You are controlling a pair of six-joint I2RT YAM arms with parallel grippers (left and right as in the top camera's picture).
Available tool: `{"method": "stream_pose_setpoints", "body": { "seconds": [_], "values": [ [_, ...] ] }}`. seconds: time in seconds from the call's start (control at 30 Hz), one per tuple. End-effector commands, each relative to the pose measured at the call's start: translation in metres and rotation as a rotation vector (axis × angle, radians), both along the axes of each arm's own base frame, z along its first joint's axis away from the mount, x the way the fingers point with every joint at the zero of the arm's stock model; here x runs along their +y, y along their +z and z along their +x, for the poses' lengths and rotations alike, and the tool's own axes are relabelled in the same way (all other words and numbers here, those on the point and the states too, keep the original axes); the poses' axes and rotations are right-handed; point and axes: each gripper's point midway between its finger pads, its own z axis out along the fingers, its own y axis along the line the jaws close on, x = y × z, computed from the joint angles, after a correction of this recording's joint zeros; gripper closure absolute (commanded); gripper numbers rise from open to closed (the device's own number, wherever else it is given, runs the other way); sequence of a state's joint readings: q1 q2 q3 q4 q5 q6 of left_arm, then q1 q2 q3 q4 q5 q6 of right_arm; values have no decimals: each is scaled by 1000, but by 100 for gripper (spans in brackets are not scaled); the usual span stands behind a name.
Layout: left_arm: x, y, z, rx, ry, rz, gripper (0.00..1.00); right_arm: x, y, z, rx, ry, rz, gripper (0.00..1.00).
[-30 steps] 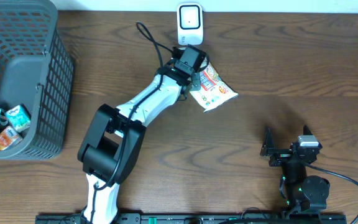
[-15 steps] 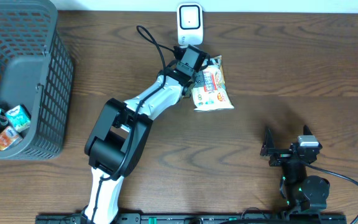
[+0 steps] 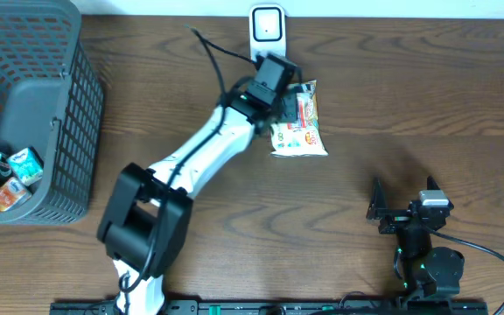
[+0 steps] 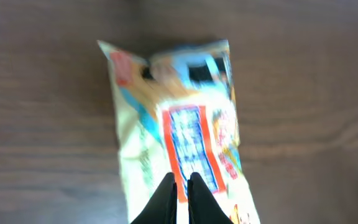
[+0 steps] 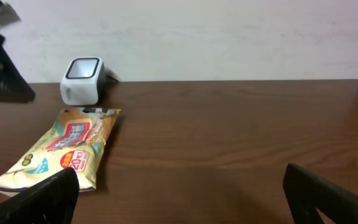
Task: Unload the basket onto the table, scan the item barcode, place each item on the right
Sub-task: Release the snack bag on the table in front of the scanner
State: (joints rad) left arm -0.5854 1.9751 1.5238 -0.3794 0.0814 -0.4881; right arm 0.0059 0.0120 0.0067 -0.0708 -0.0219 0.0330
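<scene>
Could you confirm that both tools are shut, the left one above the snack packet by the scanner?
The right tool is open, as the right wrist view shows; the left tool is shut but empty, above the snack packet by the scanner.

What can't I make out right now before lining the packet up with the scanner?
- Barcode: none readable on the packet; the left wrist view is blurred, the overhead too small.
- Packet's underside: faces away in every view.
</scene>
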Motion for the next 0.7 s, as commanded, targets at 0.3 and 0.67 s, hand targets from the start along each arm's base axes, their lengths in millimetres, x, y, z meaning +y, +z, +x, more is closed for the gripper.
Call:
{"method": "stream_pose_setpoints", "body": {
  "seconds": [0.3,0.67],
  "values": [
    [-32,-97,-37,143,-122,121,91,0,-1,0,0,-1,-12,1],
    [37,118,13,-262,-23,-52,78,0,-1,0,0,-1,-12,1]
  ]
}}
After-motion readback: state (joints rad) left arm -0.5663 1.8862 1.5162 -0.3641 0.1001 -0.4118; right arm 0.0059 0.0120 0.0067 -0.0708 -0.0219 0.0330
